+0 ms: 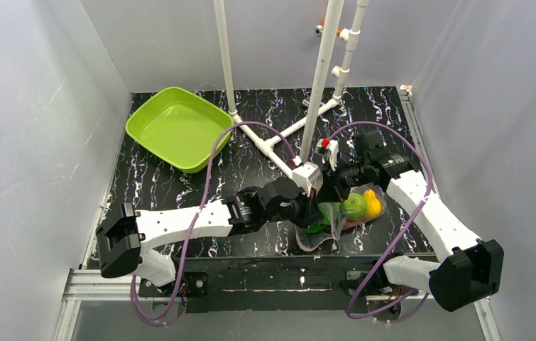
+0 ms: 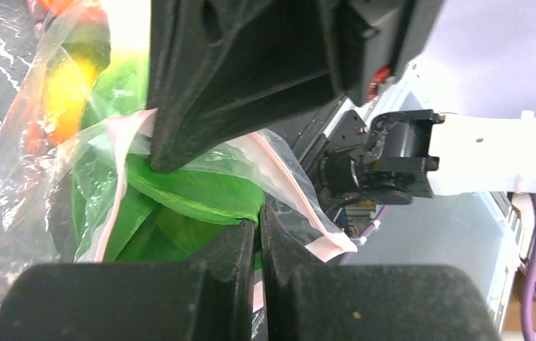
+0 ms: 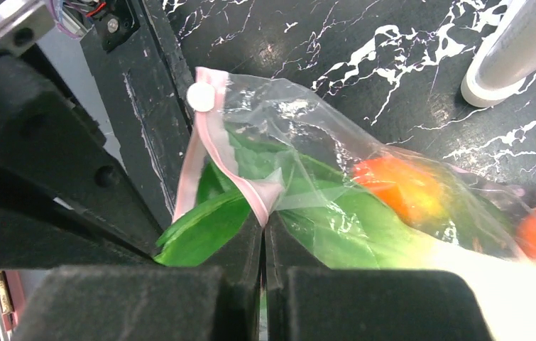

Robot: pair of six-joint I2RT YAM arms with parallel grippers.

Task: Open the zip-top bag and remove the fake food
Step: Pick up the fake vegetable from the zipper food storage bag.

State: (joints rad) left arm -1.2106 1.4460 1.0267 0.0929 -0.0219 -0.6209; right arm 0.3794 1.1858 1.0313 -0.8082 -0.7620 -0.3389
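Left pincer [image 1: 316, 206]: fingers pressed together. In the left wrist view [image 2: 258, 227] they are clamped on the edge of the green leafy vegetable in the open mouth of the zip-top bag [image 2: 23, 163], between the two sides of the pink zip strip [image 2: 279, 170]. The rest of the leaf [image 2: 194, 195] sits in the bag just behind the tips. This pincer comes in just in front of the foot of the white pipe frame [image 1: 321, 85].

The bag [image 1: 336, 227] lies crumpled on the black marbled counter [image 1: 179, 185], just in front of the pipe frame's foot and slightly to its right, mouth toward the left and front. The food is inside it:
- leafy green vegetable [image 1: 316, 227] at the left end
- green apple [image 1: 353, 206] in the middle
- yellow lemon [image 1: 373, 204] touching the apple's right side

The right wrist view adds an orange piece [image 3: 392, 185] under the film [image 3: 307, 121]. A second orange shape at that frame's edge is too blurred to name.

Right pincer [image 1: 339, 186]: just right of the pipe frame's foot. Fingers together [image 3: 265, 224], pinching a fold of the pink strip [image 3: 215, 142] opposite the left pincer's hold. The white slider tab [image 3: 200, 96] sits at the strip's far end.
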